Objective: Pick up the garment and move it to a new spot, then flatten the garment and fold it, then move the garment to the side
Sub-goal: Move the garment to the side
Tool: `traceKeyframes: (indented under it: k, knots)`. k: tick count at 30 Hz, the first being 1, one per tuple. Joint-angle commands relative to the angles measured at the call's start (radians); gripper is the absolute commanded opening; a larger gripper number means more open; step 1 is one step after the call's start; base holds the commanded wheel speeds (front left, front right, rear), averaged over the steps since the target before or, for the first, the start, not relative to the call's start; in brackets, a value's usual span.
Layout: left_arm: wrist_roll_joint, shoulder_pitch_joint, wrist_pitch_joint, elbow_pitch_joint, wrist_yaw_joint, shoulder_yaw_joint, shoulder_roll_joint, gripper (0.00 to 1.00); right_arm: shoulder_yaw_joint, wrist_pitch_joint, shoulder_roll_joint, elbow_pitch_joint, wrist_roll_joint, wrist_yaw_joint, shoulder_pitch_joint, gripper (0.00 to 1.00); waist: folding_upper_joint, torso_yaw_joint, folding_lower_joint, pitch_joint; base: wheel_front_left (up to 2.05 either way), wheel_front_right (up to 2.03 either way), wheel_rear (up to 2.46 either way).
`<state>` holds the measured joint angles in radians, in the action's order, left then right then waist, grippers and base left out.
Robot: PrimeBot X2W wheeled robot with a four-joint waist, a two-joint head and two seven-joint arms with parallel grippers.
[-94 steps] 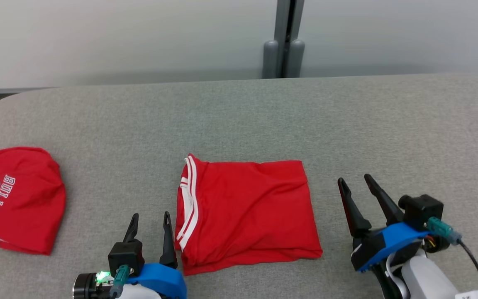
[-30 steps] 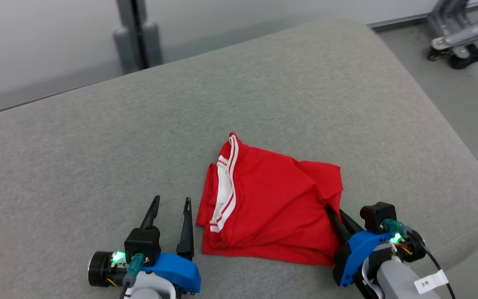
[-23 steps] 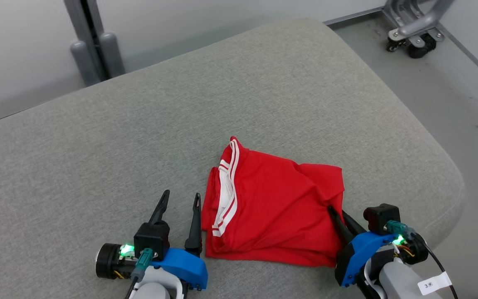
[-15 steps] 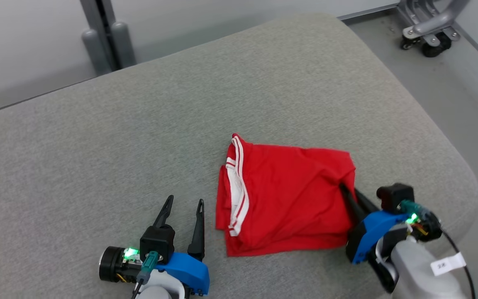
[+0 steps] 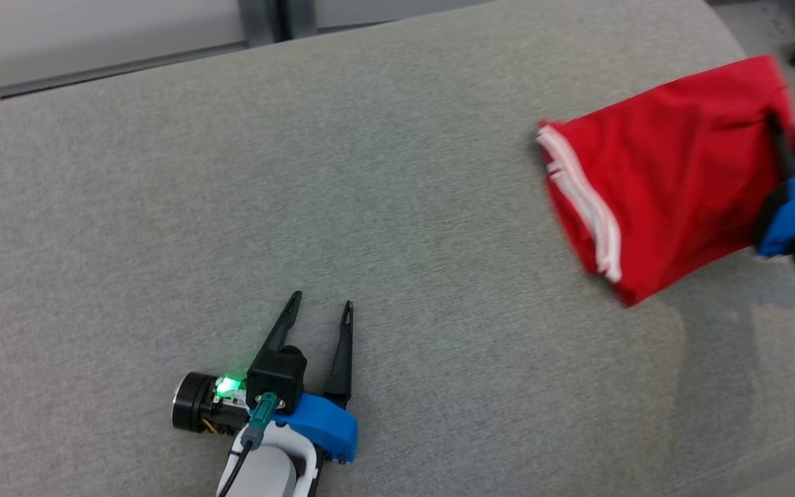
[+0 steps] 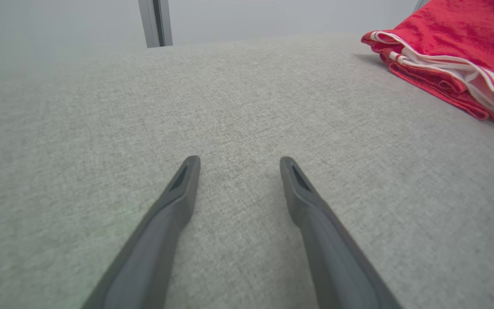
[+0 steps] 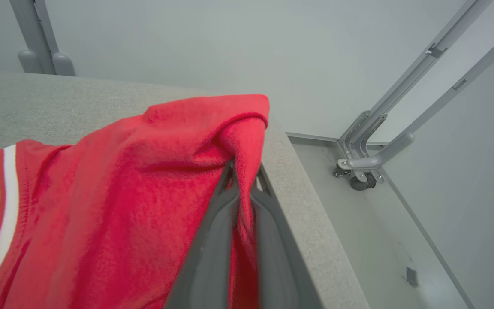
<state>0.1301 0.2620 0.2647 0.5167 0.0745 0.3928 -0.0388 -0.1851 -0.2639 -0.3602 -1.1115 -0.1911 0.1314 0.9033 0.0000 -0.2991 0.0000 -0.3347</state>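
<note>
The garment (image 5: 666, 186) is a folded red piece with white stripes along its left hem, near the table's right edge. My right gripper (image 5: 778, 131) is shut on its right fold and holds that side up; its blue mount shows at the head view's right edge. In the right wrist view the fingers (image 7: 230, 201) pinch a ridge of the red garment (image 7: 122, 193). Whether the striped hem rests on the surface I cannot tell. My left gripper (image 5: 320, 308) stands open low over bare cloth, well left of the garment (image 6: 457, 38), its fingers (image 6: 178, 193) spread with nothing between them.
The grey padded table (image 5: 370, 172) stretches wide to the left and front. Its rounded right edge (image 7: 302, 214) drops to the floor beside the garment. A wheeled metal frame (image 7: 360, 171) stands on the floor there. A grey post (image 6: 155, 21) rises behind the table.
The head view has swung. My right gripper, now shut on the garment, has carried it up and to the right, away from the left gripper. The left gripper stays open.
</note>
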Motion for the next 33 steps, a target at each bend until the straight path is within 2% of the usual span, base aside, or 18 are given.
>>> traceKeyframes:
  k: [1,4,9,10,11,17,19,22,28,33]
  knots:
    - [-0.011,0.016,-0.002,0.012,0.005,-0.017,-0.022,1.00,0.023,0.000,-0.039,-0.031,0.022,-0.001,0.043,0.00,0.0000,0.037,0.0000,-0.034,0.00,0.00,0.00]
    - [-0.015,0.026,-0.002,0.011,0.005,-0.023,-0.026,1.00,0.079,0.000,-0.108,-0.092,0.068,-0.001,0.107,0.00,0.0000,0.059,0.0000,-0.053,0.00,0.00,0.00]
    - [-0.022,0.036,-0.003,0.017,0.005,-0.035,-0.032,1.00,0.155,0.000,-0.167,-0.126,0.144,-0.001,0.174,0.00,0.0000,0.077,0.0000,-0.078,0.00,0.00,0.00]
    - [-0.023,0.036,-0.005,0.018,0.005,-0.036,-0.034,1.00,0.175,0.000,-0.172,-0.128,0.155,-0.001,0.184,0.37,0.0000,0.078,0.0000,-0.081,0.00,0.00,0.00]
    - [-0.024,0.036,-0.005,0.019,0.005,-0.037,-0.035,1.00,0.190,0.000,-0.171,-0.129,0.172,-0.001,0.189,1.00,0.0000,0.079,0.0000,-0.084,0.00,0.00,0.00]
    - [-0.016,0.053,-0.006,0.026,0.012,-0.034,-0.036,1.00,0.287,0.000,-0.136,-0.094,0.252,-0.001,0.183,1.00,0.0000,0.084,0.0000,-0.089,0.00,0.00,0.00]
    - [-0.013,0.057,-0.006,0.019,0.017,-0.041,-0.036,1.00,0.314,0.000,-0.110,-0.049,0.268,-0.001,0.159,1.00,0.0000,0.086,0.0000,-0.087,0.00,0.00,0.00]
    - [-0.011,0.053,-0.005,0.003,0.031,-0.065,-0.035,1.00,0.344,0.000,-0.027,0.081,0.266,-0.001,0.112,1.00,0.0000,0.091,0.0000,-0.077,0.00,0.00,0.00]
    - [-0.011,0.036,-0.002,-0.033,0.050,-0.137,-0.024,1.00,0.288,0.000,0.105,0.306,0.192,-0.001,-0.033,1.00,0.0000,0.107,0.0000,-0.047,0.00,0.00,0.00]
    - [-0.006,0.028,-0.001,-0.064,0.055,-0.202,-0.016,1.00,0.207,0.000,0.177,0.433,0.123,-0.001,-0.180,1.00,0.0000,0.130,0.0000,-0.013,0.00,0.00,0.00]
